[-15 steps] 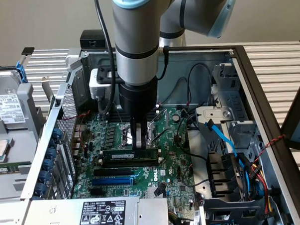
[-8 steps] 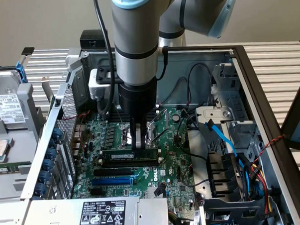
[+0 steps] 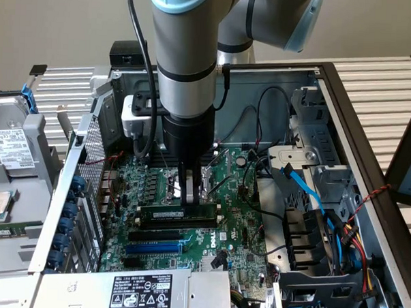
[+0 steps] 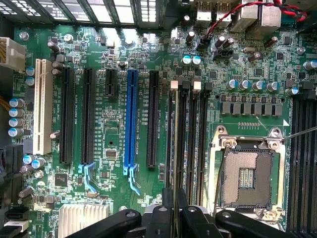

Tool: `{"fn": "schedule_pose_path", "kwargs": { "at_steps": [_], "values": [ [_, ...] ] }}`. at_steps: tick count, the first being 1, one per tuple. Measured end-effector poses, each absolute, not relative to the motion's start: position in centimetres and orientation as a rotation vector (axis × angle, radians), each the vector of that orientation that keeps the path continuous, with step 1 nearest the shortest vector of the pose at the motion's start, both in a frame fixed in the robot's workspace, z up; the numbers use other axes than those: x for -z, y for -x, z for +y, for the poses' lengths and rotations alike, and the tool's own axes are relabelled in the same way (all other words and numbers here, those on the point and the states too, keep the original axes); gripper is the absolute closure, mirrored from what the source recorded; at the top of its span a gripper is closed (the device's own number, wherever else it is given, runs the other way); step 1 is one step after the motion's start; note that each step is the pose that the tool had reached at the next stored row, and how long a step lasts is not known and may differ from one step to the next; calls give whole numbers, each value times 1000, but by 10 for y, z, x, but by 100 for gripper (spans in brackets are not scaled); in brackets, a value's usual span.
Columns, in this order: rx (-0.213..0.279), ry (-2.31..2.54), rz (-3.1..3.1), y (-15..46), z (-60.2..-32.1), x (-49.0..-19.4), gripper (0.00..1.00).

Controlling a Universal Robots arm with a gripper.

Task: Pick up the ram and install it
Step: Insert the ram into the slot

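The ram (image 3: 179, 213) is a thin green stick with a white label. It stands on edge over the black memory slots (image 3: 172, 224) on the motherboard (image 3: 240, 230), beside the CPU socket. My gripper (image 3: 190, 193) comes straight down on it and is shut on the ram's middle. In the wrist view the ram (image 4: 174, 144) shows edge-on as a thin line along the black memory slots (image 4: 190, 144), pinched between the dark fingers of my gripper (image 4: 174, 210). Whether it is seated in a slot I cannot tell.
The open computer case (image 3: 344, 99) walls in the board. Cables (image 3: 306, 189) and a drive cage crowd the exterior view's right. A blue slot (image 4: 131, 119), black slots (image 4: 67, 119) and a white slot (image 4: 42, 106) lie beside the memory slots, with the open CPU socket (image 4: 247, 176) on their other side.
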State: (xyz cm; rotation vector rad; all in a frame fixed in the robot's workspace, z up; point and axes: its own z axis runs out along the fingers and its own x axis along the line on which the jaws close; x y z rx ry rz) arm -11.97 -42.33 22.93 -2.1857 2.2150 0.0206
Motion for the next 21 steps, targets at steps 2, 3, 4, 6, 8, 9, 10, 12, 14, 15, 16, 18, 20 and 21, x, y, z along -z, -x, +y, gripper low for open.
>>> {"fn": "schedule_pose_path", "kwargs": {
  "at_steps": [2, 3, 4, 6, 8, 9, 10, 12, 14, 15, 16, 18, 20, 21],
  "values": [
    [-21, 2185, 2216, 120, -423, -229, 86],
    [-21, 2184, 2217, 120, -423, -229, 86],
    [-21, 2182, 2218, 120, -423, -229, 86],
    [-21, 2179, 2222, 120, -423, -229, 86],
    [-20, 2176, 2225, 120, -423, -229, 86],
    [-20, 2174, 2226, 120, -423, -229, 86],
    [-20, 2173, 2227, 120, -423, -229, 86],
    [-20, 2172, 2228, 120, -423, -229, 86],
    [-19, 2172, 2227, 120, -423, -229, 86],
    [-19, 2172, 2227, 120, -423, -229, 86],
    [-19, 2171, 2228, 120, -423, -229, 86],
    [-19, 2170, 2229, 121, -423, -229, 86],
    [-19, 2168, 2230, 121, -423, -228, 86],
    [-19, 2168, 2231, 121, -423, -229, 86]
  ]
}}
